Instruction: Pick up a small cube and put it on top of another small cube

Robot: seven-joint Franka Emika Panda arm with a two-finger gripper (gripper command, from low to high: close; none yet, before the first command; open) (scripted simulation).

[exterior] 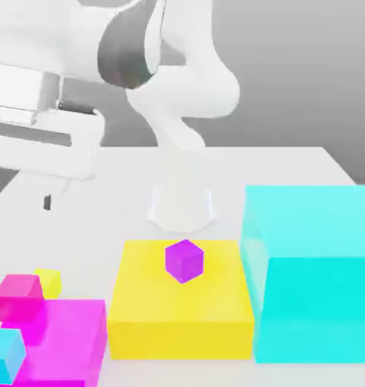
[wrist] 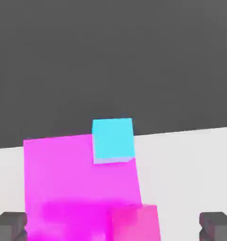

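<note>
The gripper (wrist: 113, 226) has its jaws spread wide with nothing between them, and the small yellow cube (exterior: 48, 281), on the table beside the small magenta cube (exterior: 18, 296), looks light, rigid and smooth, best pinched across two opposite flat sides

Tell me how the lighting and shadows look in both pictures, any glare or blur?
Exterior view: soft, even light, no glare; the purple cube casts only a faint shadow on the big yellow block. Hand view: flat light; the fingers and the small magenta cube look blurred, the cyan cube sharper.
</note>
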